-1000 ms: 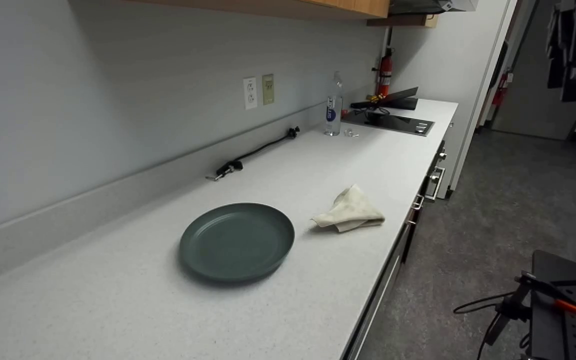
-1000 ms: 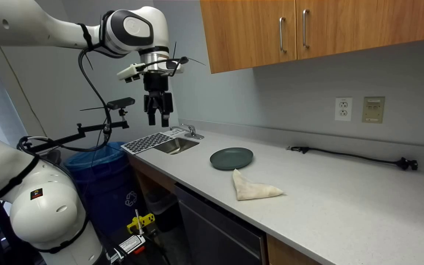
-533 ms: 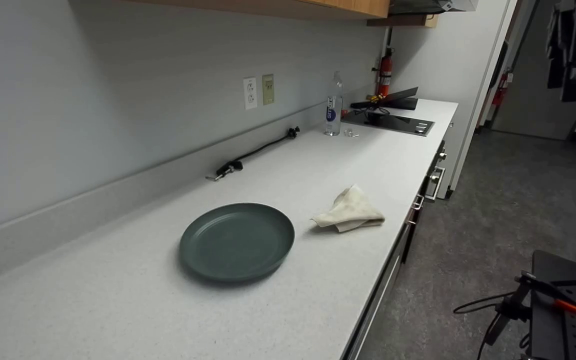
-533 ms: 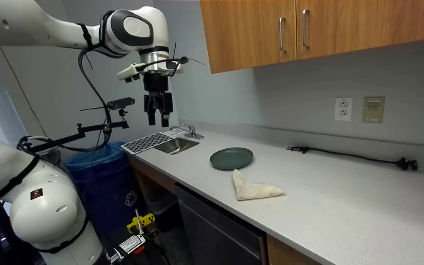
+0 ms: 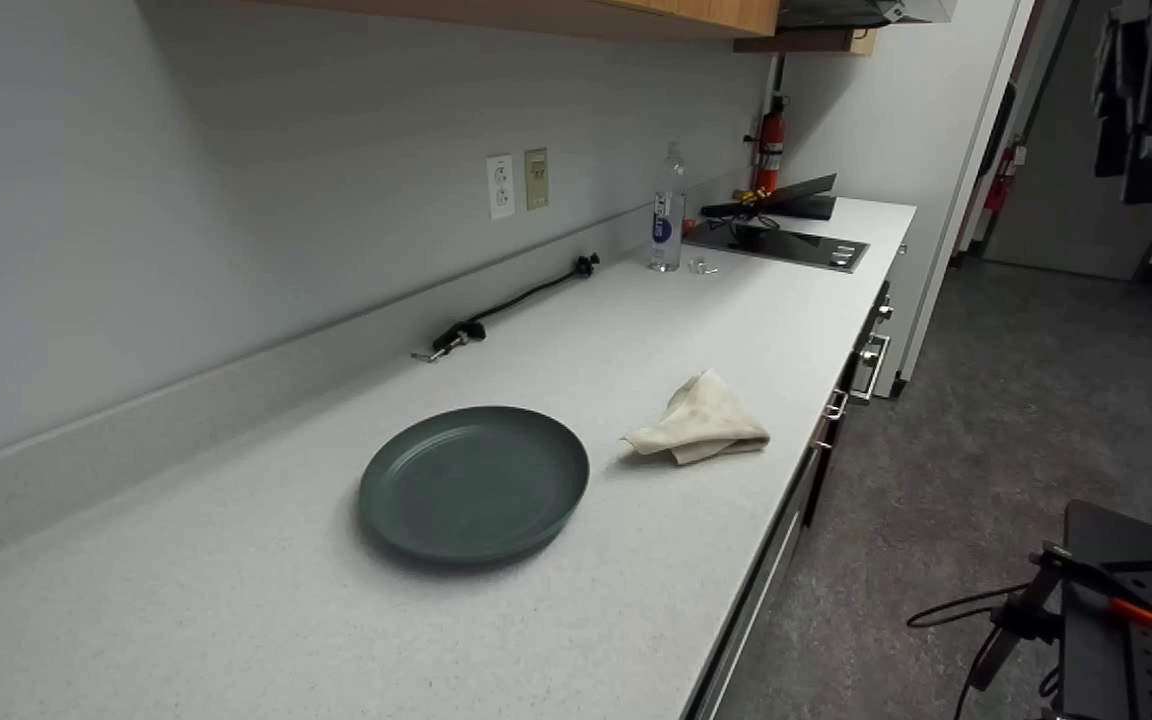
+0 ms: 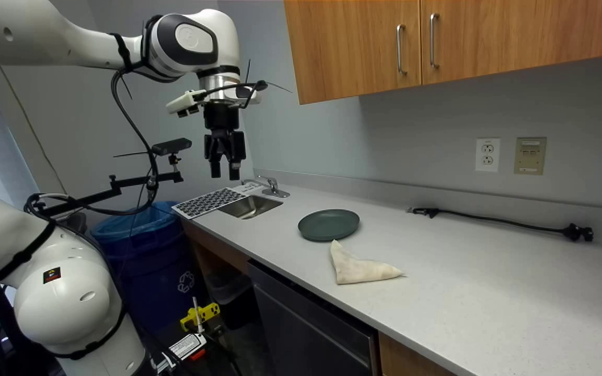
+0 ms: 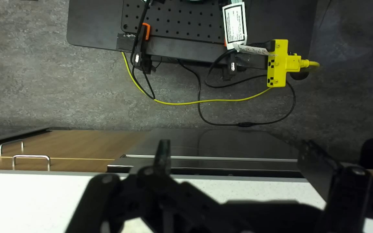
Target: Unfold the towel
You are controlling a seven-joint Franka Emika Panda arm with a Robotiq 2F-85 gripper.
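A cream towel lies crumpled and folded on the white counter near its front edge. It shows in both exterior views [image 5: 701,420] [image 6: 359,267], as a bent, roughly triangular shape with a raised peak. My gripper [image 6: 225,172] hangs pointing down, high above the counter and well apart from the towel, toward the sink side. In the wrist view my gripper [image 7: 237,145] has its fingers wide apart with nothing between them. The towel cannot be made out clearly in the wrist view, where the gripper's body covers much of the counter.
A dark green plate [image 5: 474,485] lies beside the towel, also seen in the exterior view [image 6: 328,225]. A black cabled clamp arm [image 6: 499,222] lies along the wall. A sink [image 6: 251,207] is at the far end. A bottle [image 5: 668,210] stands farther along. Wooden cabinets [image 6: 358,47] hang above.
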